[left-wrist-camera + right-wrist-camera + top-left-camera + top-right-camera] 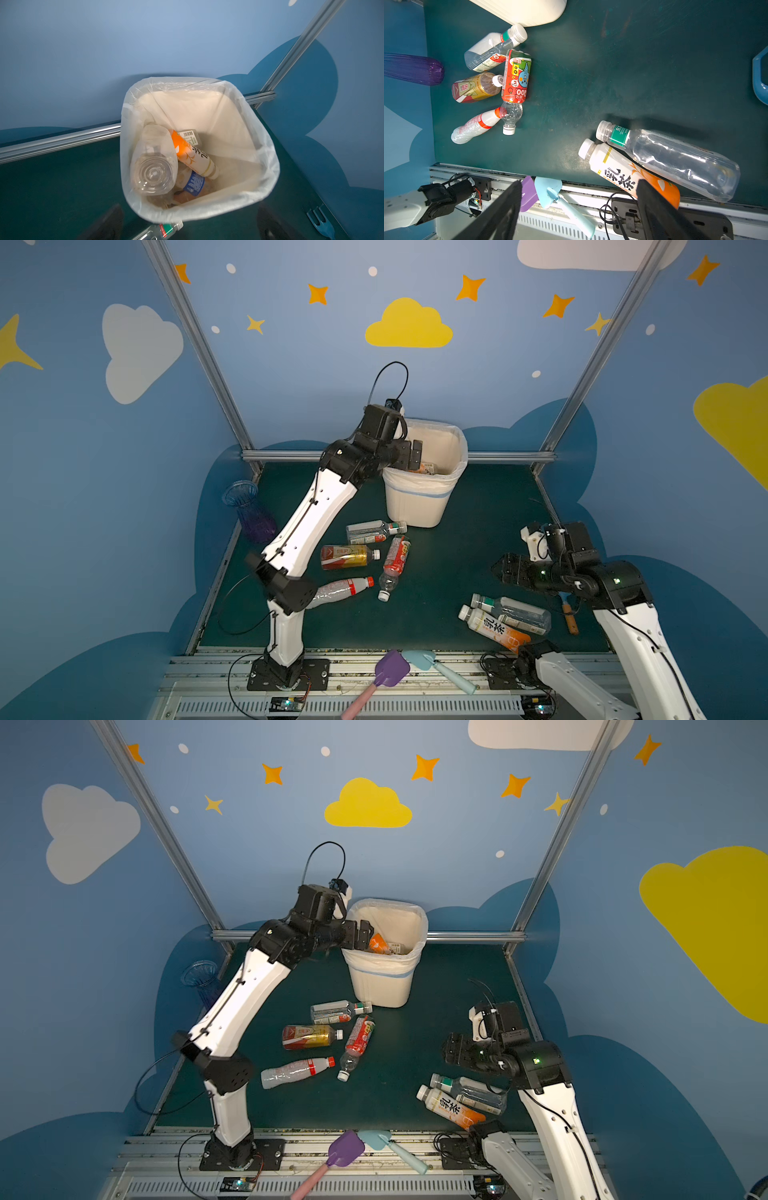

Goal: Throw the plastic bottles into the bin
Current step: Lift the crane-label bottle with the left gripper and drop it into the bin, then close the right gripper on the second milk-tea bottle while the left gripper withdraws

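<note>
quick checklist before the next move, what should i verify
1. Left gripper open and empty over the bin: ok.
2. Clear bottle inside the bin, nothing hung on its rim: ok.
3. Right gripper open above the mat: ok.
4. Milk-tea bottle free to grab alone: cannot tell, it lies against the green-banded bottle.
5. Mat cleared of bottles: not ok, six lie on it.

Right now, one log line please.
left hand: open over bin | right hand: open, empty | bin: bottles inside | mat: six more
</note>
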You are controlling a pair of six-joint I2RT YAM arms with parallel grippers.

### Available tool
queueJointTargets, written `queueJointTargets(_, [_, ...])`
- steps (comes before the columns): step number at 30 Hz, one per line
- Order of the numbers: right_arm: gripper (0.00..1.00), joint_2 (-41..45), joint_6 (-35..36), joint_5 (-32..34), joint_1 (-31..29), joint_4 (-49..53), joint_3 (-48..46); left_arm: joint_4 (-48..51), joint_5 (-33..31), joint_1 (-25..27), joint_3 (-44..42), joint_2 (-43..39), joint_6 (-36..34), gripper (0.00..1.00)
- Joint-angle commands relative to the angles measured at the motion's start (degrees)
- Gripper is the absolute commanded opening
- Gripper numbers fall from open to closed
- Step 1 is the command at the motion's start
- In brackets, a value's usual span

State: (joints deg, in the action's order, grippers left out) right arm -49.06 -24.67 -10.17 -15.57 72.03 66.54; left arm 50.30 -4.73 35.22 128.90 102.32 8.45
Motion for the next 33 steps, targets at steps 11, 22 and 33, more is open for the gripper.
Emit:
queueJointTargets(11, [0.85, -5.0, 3.5, -3.4, -4.7, 3.1, -5.4, 1.7, -3.7, 0.9, -42.3, -31.5, 11.9, 1.0])
queueJointTargets(22, [0.85, -8.9, -3.6, 0.9, -21.4, 3.3, -13.8, -0.8, -1.1, 1.7, -63.8, -37.6, 20.0, 1.0])
queueJointTargets(33, [0.85, -22.8, -4.2, 7.8, -28.7, 6.7, -13.2, 0.2, -0.4, 1.5, -65.6, -38.0, 19.6, 1.0])
